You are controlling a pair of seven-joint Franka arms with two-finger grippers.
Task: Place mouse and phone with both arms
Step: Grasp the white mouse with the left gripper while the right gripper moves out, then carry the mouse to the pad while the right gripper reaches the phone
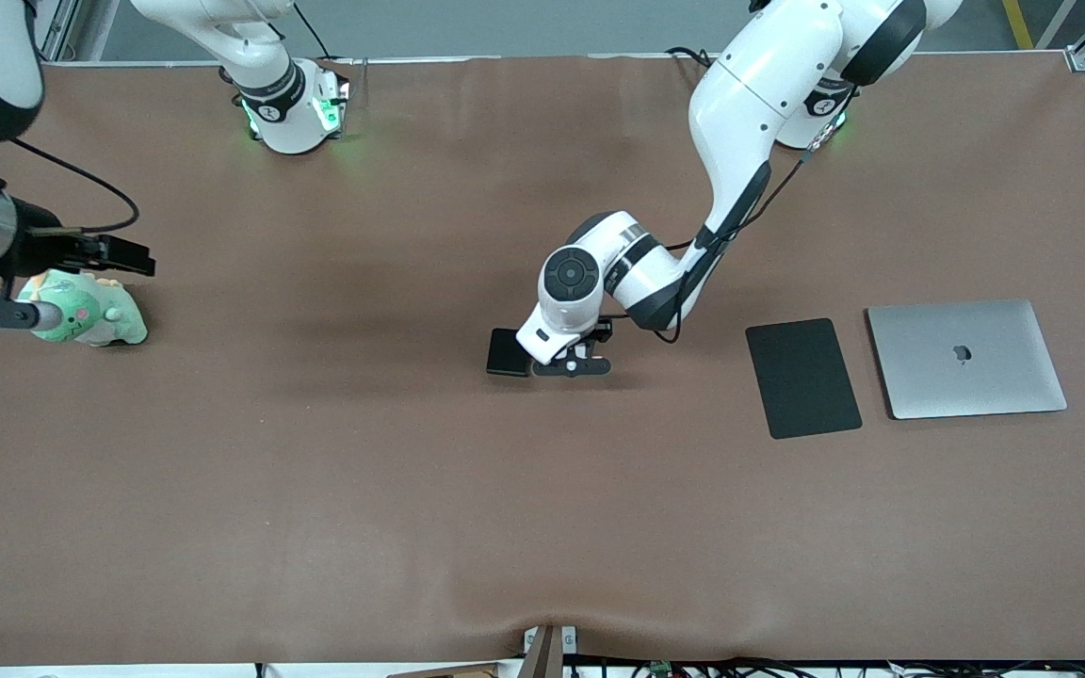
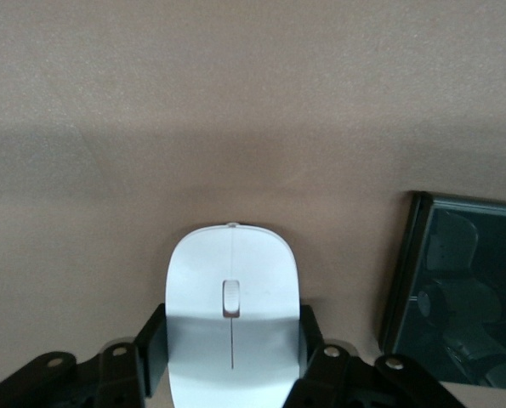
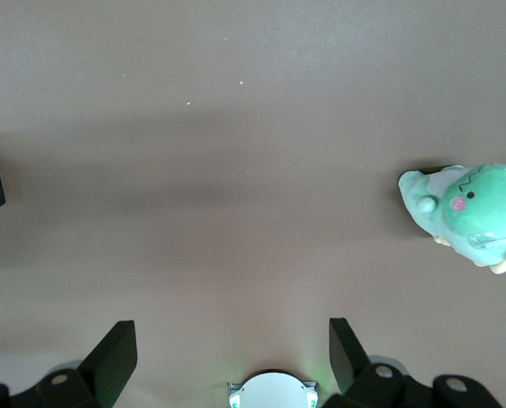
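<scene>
Lying nearest the front camera, toward the left arm's end of the bench [image 1: 316, 490]: a flat black mouse pad [image 1: 802, 377] with a closed silver laptop [image 1: 964, 358] just beside it, probably waiting as the spot for the mouse and phone.

Sitting a little farther from that camera, near the bench's middle: the phone [image 1: 507, 352], flat on the brown surface and free of any grip, just beside the mouse [image 2: 232, 310]. Hiding the mouse from the front camera under the left arm's wrist; showing plainly only in the left wrist view, white and glossy, seemingly resting on the bench.

Pressing down low over it: the left hand [image 1: 572, 365], fingers [image 2: 150, 348] closed against the mouse's two long sides, clamping it across its width. Judging this as the grasp just made, with the lift toward the pad not yet begun.

Moving at the right arm's end of the bench: the right hand [image 1: 119, 254], fingers [image 3: 115, 357] spread wide, holding nothing, over bare surface beside a green plush toy [image 1: 90, 315]. Catching only a corner of the phone, well apart, in the right wrist view.
</scene>
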